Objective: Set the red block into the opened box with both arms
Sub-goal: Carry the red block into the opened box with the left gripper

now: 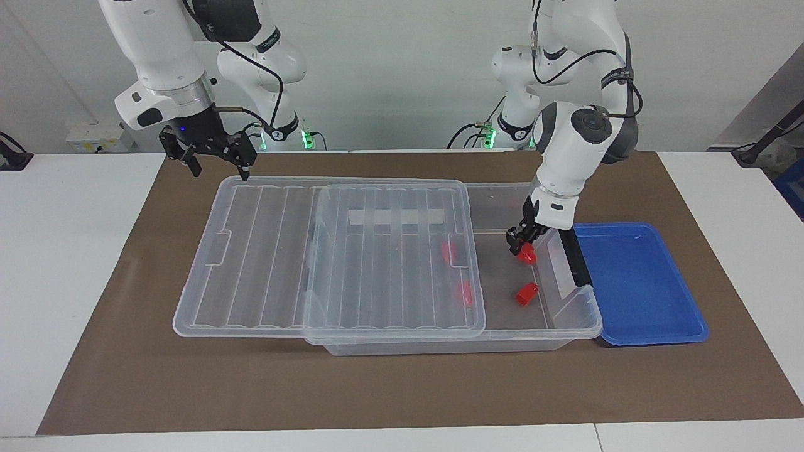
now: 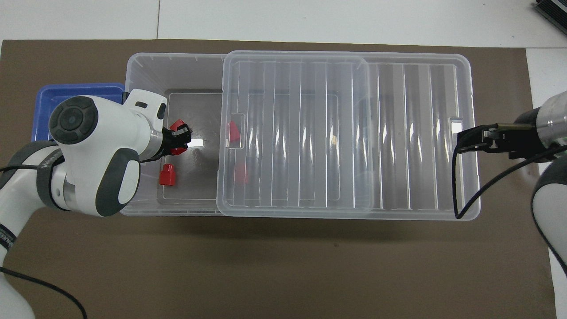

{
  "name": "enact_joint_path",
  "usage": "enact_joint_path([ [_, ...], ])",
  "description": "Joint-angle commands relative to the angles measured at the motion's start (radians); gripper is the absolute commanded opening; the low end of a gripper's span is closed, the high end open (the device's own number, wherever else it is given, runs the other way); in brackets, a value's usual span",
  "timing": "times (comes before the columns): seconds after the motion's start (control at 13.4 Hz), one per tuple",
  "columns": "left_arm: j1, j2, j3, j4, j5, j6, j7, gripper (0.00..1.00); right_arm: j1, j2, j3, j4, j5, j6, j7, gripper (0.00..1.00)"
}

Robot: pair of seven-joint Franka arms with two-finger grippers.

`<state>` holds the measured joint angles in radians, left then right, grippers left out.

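The clear box (image 1: 568, 326) (image 2: 133, 71) lies lengthwise. Its ribbed lid (image 1: 389, 263) (image 2: 297, 133) is slid toward the right arm's end, leaving the end by the black handle (image 1: 575, 257) uncovered. My left gripper (image 1: 520, 242) (image 2: 179, 138) reaches down into that uncovered end, shut on a red block (image 2: 179, 151). Another red block (image 2: 178, 124) rests right beside it. A third (image 1: 526, 293) (image 2: 167, 174) lies loose on the box floor. Two more (image 1: 447, 251) (image 1: 465, 293) show through the lid. My right gripper (image 1: 218, 169) (image 2: 463, 141) hangs open over the lid's end.
A shallow blue tray (image 1: 641, 289) (image 2: 75, 91) sits against the box's handle end, toward the left arm's end of the table. Everything stands on a brown mat (image 1: 402, 389) with white table (image 1: 63, 282) around it.
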<state>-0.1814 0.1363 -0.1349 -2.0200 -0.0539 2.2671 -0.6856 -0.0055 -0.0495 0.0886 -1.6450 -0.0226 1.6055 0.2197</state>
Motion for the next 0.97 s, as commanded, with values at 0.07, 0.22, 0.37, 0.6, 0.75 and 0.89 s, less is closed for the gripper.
enact_joint_path([
  [0.07, -0.039, 0.068, 0.009, -0.039, 0.066, 0.098, 0.001, 0.0, 0.013, -0.024, -0.041, -0.013, 0.009, -0.019, -0.014, 1.0],
  [0.22, -0.064, 0.103, 0.011, -0.045, 0.068, 0.129, -0.006, 0.0, 0.018, -0.026, -0.047, -0.019, 0.009, -0.019, -0.014, 1.0],
  [0.37, -0.07, 0.114, 0.011, -0.074, 0.068, 0.179, -0.008, 0.0, 0.06, -0.027, -0.085, -0.021, 0.009, -0.019, -0.014, 1.0],
  [0.6, -0.069, 0.128, 0.011, -0.091, 0.068, 0.227, -0.006, 0.0, 0.094, -0.027, -0.121, -0.025, 0.009, -0.019, -0.02, 1.0],
  [0.75, -0.066, 0.132, 0.011, -0.091, 0.068, 0.229, 0.0, 0.0, 0.09, -0.021, -0.121, -0.027, 0.007, -0.019, -0.022, 1.0],
  [0.89, -0.064, 0.132, 0.012, -0.091, 0.072, 0.226, 0.0, 0.98, 0.081, -0.018, -0.121, -0.029, 0.007, -0.006, -0.045, 1.0],
])
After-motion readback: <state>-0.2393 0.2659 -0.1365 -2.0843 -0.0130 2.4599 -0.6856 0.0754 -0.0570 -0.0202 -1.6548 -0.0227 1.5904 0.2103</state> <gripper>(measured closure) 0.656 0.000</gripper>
